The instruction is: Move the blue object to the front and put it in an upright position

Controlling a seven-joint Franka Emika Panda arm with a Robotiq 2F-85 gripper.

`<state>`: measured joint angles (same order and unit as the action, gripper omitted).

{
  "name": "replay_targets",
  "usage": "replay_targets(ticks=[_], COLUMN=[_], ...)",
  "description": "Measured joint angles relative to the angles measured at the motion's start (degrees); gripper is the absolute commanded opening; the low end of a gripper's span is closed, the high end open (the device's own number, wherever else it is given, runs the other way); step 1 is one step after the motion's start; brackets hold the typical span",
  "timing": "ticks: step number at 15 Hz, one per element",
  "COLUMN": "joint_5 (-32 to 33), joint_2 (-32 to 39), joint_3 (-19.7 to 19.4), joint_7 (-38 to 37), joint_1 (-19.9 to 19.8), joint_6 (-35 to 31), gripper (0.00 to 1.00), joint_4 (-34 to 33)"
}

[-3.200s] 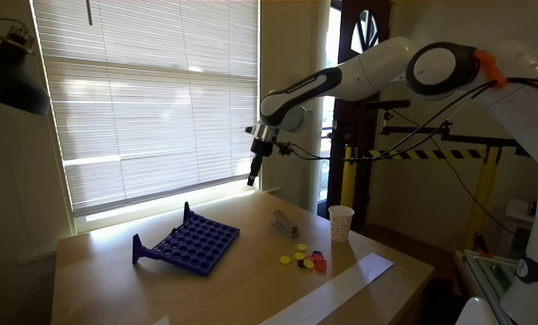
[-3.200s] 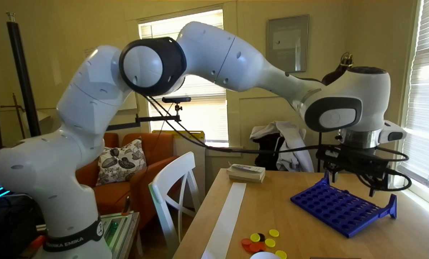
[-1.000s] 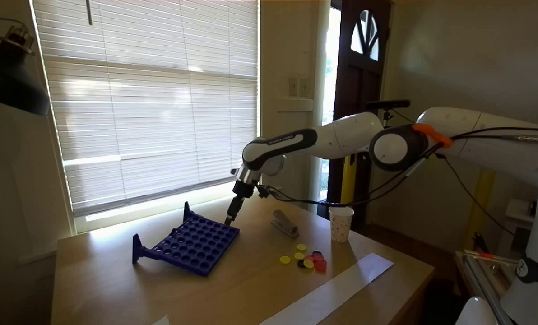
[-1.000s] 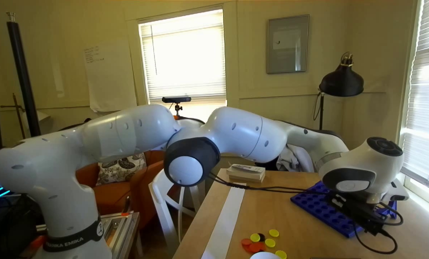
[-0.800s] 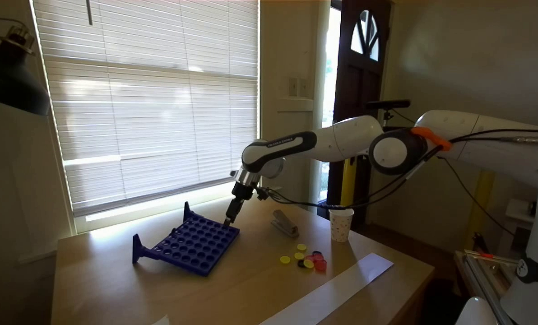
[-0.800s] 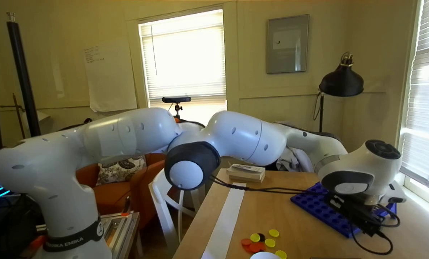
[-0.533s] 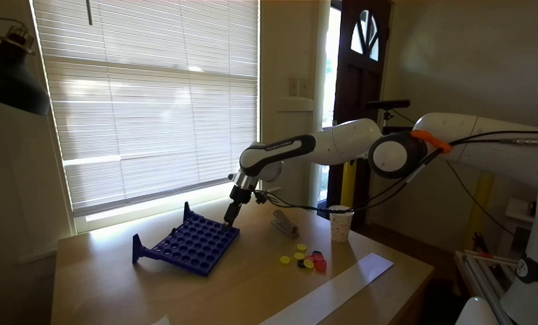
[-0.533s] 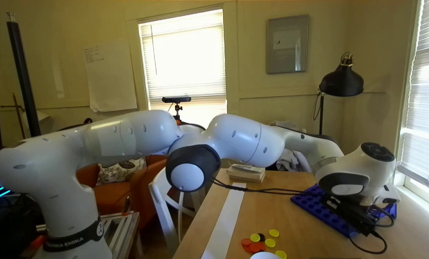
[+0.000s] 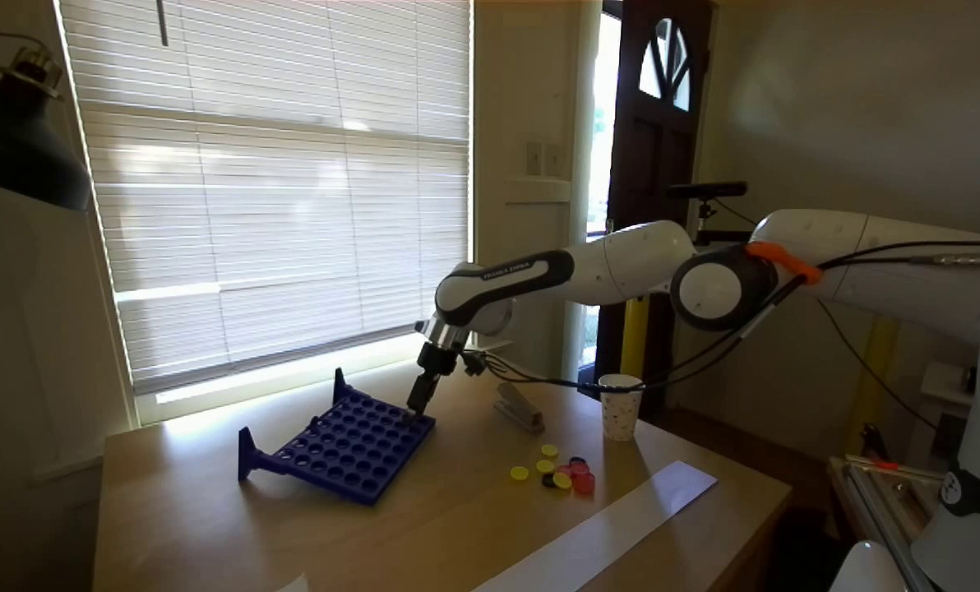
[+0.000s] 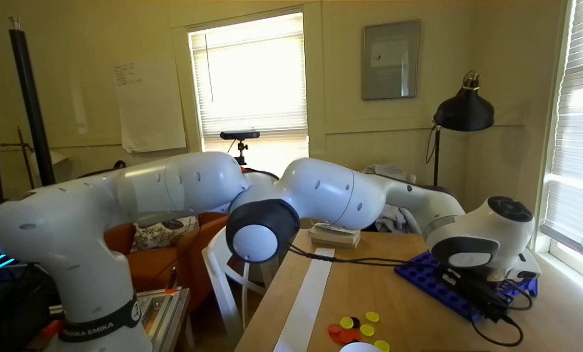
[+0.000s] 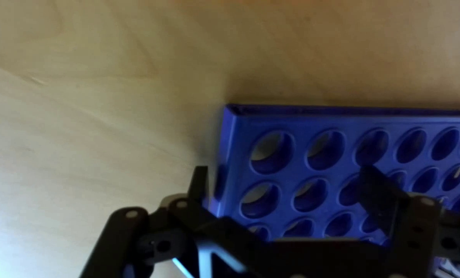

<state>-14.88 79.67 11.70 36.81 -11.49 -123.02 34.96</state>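
The blue object, a dark blue grid panel with round holes (image 9: 346, 460), lies flat on the table with its two feet on the side away from the robot base. It also shows in an exterior view (image 10: 418, 277), partly hidden by the arm, and in the wrist view (image 11: 332, 173). My gripper (image 9: 412, 413) is down at the panel's corner opposite the feet. In the wrist view the gripper (image 11: 284, 172) has its fingers wide apart. One finger is just outside the panel's short edge, the other over the holes. I cannot tell whether either touches it.
A stapler (image 9: 520, 407) and a white cup (image 9: 620, 415) stand right of the panel. Several yellow, red and black discs (image 9: 562, 473) and a white paper strip (image 9: 613, 526) lie nearer the robot. Books (image 10: 334, 235) lie at the table's end. A window (image 9: 284, 205) borders the table.
My gripper has come down from well above the table to the panel's corner, then moved slightly farther over it. The panel has shifted very slightly left in an exterior view.
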Motion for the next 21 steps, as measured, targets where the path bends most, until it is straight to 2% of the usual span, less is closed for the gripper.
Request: replay_targets(ticks=[1,2,5,9,10,11,21], joint_5=[0.07,0.15,0.30,0.41,0.41,0.41,2.48], joint_2=[0.06,0.11,0.18,0.07,0.00,-0.14,-0.55], joint_3=[-0.26,-0.64,-1.78,-2.98,-3.11,-3.23,-6.63], joint_7=[-0.31,-0.67,-1.43,-1.51,-1.51,-1.51,-1.02], joint_1=[0.05,0.13,0.50,1.95,2.42,2.88,5.33], joint_6=[0.00,-0.01,-0.04,-0.66,-0.68,-0.68,-0.53], gripper=[0.60,0.89,0.99,1.00,0.84,0.74,0.02], joint_4=[0.00,-0.01,-0.66,-1.92,-2.32,-2.52,-2.91])
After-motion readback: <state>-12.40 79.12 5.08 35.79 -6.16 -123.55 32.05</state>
